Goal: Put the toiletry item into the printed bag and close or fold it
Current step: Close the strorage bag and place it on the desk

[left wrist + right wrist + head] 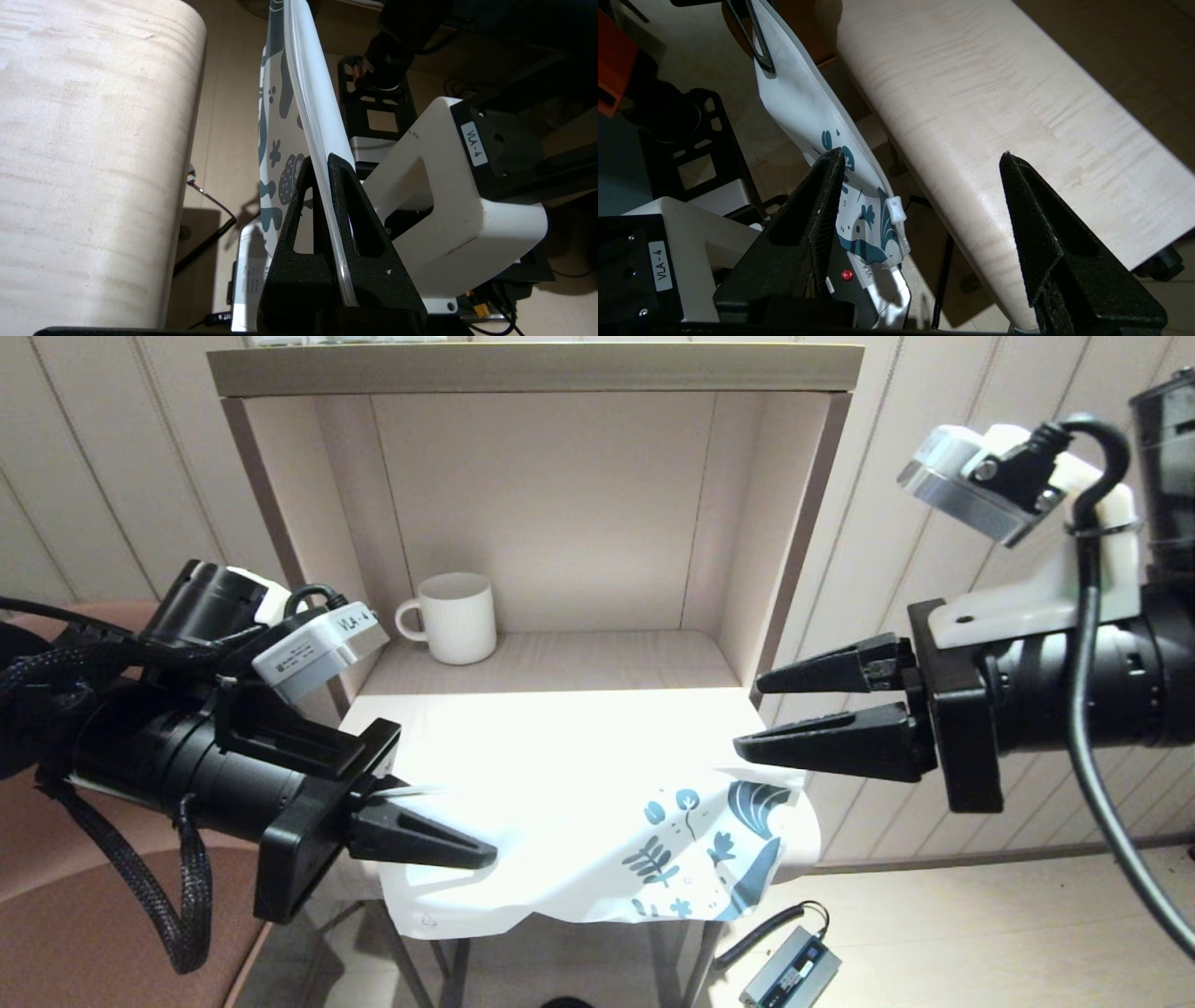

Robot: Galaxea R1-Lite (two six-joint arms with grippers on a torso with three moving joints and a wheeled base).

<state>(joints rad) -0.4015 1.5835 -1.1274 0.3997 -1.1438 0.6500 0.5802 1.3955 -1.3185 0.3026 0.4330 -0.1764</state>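
The printed bag (579,803) is a white pouch with a blue-teal leaf print at its right end, held up in front of the shelf board's front edge. My left gripper (481,852) is shut on its left end, pinching the zip strip (317,102) between the jaws (322,161). The printed end (859,210) stays up, with the clear zip slider (895,210) at its corner. My right gripper (752,716) stands open just right of and above that end, touching nothing; in its wrist view (922,156) the bag runs past one finger. The toiletry item is hidden.
A white ribbed mug (457,616) stands at the back left of the wooden shelf board (579,658), inside an open-fronted box of side walls and a top. A power brick (789,971) with cable lies on the floor. A reddish chair (56,896) is at the left.
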